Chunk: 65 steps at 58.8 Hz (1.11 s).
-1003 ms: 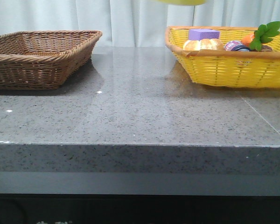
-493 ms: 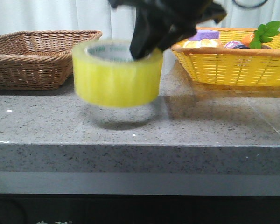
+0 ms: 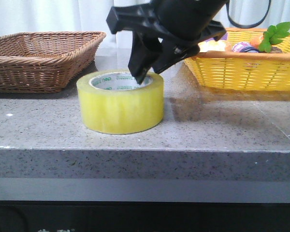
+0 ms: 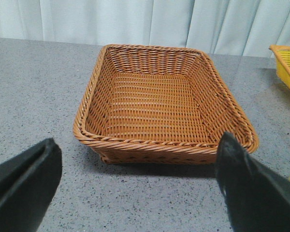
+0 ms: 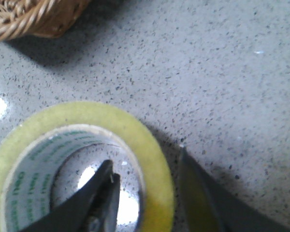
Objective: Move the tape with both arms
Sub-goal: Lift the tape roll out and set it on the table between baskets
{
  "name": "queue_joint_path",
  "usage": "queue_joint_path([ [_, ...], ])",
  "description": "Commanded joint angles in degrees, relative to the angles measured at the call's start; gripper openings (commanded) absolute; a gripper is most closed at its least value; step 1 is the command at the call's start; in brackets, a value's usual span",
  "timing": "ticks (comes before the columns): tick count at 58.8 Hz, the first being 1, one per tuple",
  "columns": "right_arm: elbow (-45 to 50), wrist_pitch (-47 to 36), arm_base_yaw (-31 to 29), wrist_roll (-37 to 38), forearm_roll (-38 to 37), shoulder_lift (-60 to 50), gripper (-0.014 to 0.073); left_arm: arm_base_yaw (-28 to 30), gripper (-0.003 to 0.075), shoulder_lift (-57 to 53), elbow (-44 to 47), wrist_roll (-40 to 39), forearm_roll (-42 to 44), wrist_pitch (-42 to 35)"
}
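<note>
pale curtains hang behind a grey speckled stone surface (image 3: pixel 193 130) that carries everything in the front view. the tape (image 3: pixel 120 102), a wide translucent yellow roll with a white core printed in green letters, sits flat on the surface near its front edge, hole upward, roughly mid-width. the right hand (image 3: pixel 144 76) comes down over it from 1 o'clock, black and bulky, its fingers straddling the far-right part of the roll's wall; in the right wrist view one finger (image 5: pixel 94 205) sits inside the core and the other (image 5: pixel 198 198) outside the yellow rim, each with a sliver of gap to the tape (image 5: pixel 152 159), so the hand is parted around the wall and not pressed onto it. at 10 o'clock from the tape, well apart, a brown wicker basket (image 3: pixel 41 60) stands at the surface's far left. at 2 o'clock, a yellow woven basket (image 3: pixel 241 72) stands at the far right, partly hidden by the right arm, holding a purplish round item (image 3: pixel 241 47) and an orange piece with green leaves (image 3: pixel 273 35). the left hand (image 4: pixel 135 186) appears only in the left wrist view, its two black fingers spread wide with nothing between them, hovering on the near side of the brown wicker basket (image 4: pixel 164 104).
</note>
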Motion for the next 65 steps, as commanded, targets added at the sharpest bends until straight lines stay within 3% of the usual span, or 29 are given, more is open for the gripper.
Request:
queue_joint_path([
  [1, -2.05, -4.02, 0.01, -0.31, 0.31, -5.27, 0.0408, 0.06, 0.0638, 0.61, -2.2, -0.61, -0.39, -4.71],
  [10, -2.05, -5.18, -0.35, -0.26, 0.31, -11.34, 0.0374, 0.06, 0.0638, 0.61, -2.2, -0.61, -0.39, -4.71],
  [14, -2.05, -5.23, -0.35, -0.26, 0.31, -13.18, 0.0293, 0.06, 0.0638, 0.61, -2.2, -0.61, -0.39, -4.71],
  [21, -2.05, -5.18, -0.35, -0.26, 0.31, -14.98, 0.0054, 0.06, 0.0638, 0.61, -2.2, -0.61, -0.39, -4.71],
  [28, -2.05, -5.24, -0.86, -0.26, 0.31, -16.41, -0.0097, 0.06, 0.0638, 0.61, -2.2, -0.61, -0.39, -4.71],
  [42, -0.55, -1.74, -12.37, -0.26, -1.03, -24.46, -0.009, 0.06, 0.0638, 0.61, -2.2, -0.61, -0.39, -4.71],
  [51, 5.54, -2.01, -20.39, -0.26, -3.42, -33.46, -0.009, 0.06, 0.0638, 0.61, -2.2, -0.61, -0.39, -4.71],
  [65, 22.3, -7.32, -23.15, -0.26, -3.42, -49.51, -0.009, 0.06, 0.0638, 0.61, -2.2, -0.61, -0.39, -4.71],
])
